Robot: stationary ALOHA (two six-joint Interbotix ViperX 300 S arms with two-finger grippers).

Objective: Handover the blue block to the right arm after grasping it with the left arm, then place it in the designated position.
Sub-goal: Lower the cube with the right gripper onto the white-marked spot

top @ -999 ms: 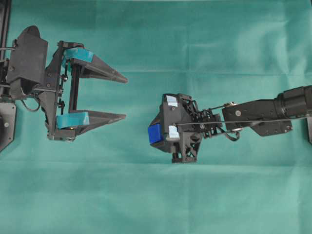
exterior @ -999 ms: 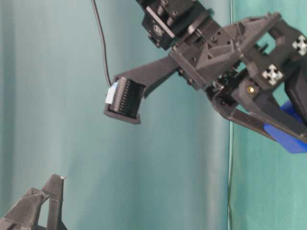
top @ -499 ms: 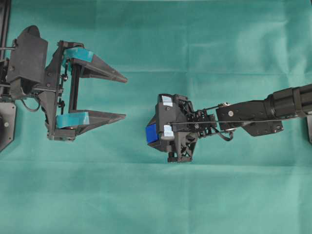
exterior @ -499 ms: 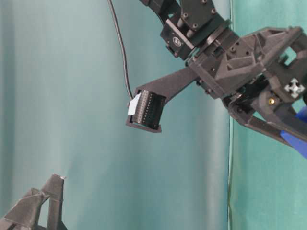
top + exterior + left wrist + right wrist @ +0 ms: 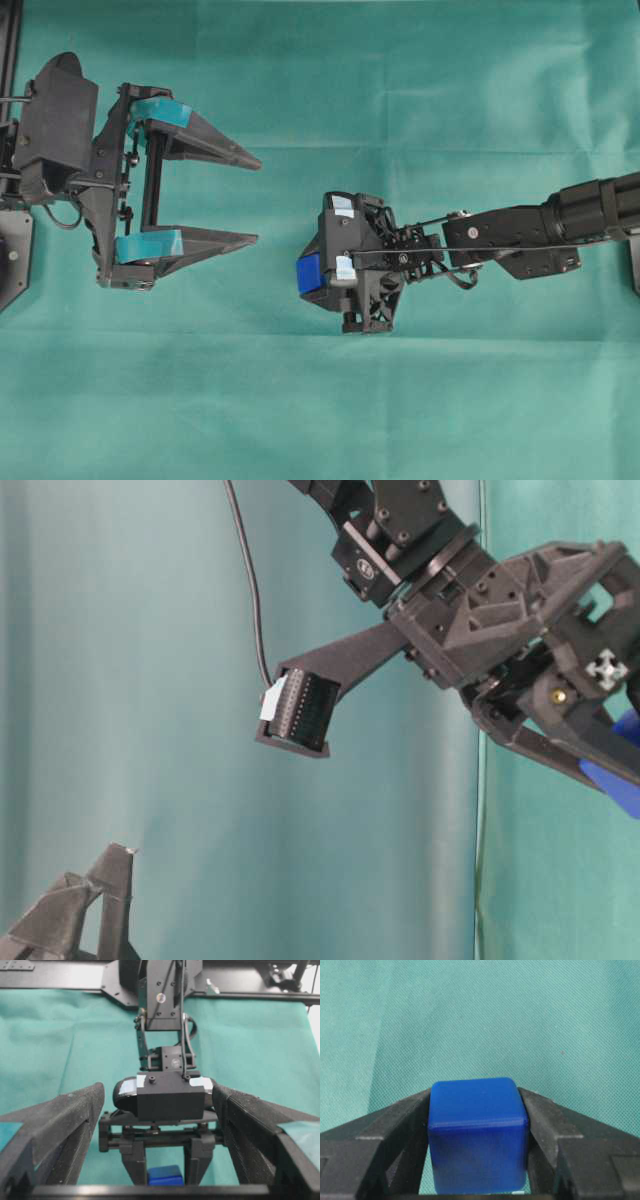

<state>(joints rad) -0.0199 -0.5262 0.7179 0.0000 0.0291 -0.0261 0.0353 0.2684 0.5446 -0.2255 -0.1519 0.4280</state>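
Note:
The blue block (image 5: 309, 272) is clamped between the plain black fingers of my right gripper (image 5: 322, 270), which points down at the green cloth near the middle of the table. Seen from the right wrist, the block (image 5: 477, 1132) fills the gap of that gripper (image 5: 474, 1091). A tiny white mark (image 5: 518, 1192) peeks out under the block's lower right edge; the rest of the designated position is hidden. My left gripper (image 5: 256, 200), with teal pads, hangs wide open and empty to the left. From the left wrist, the left gripper (image 5: 157, 1091) frames the block (image 5: 165, 1176).
Green cloth (image 5: 450, 400) covers the whole table. A black frame rail (image 5: 10, 40) runs along the left edge. In the table-level view the right arm's cable (image 5: 245, 580) hangs down, and a tip of the left fingers (image 5: 112, 880) shows at the bottom left.
The right gripper has shifted a little to the left with the blue block in it, most of that in the first half second. The left gripper has stayed still and open.

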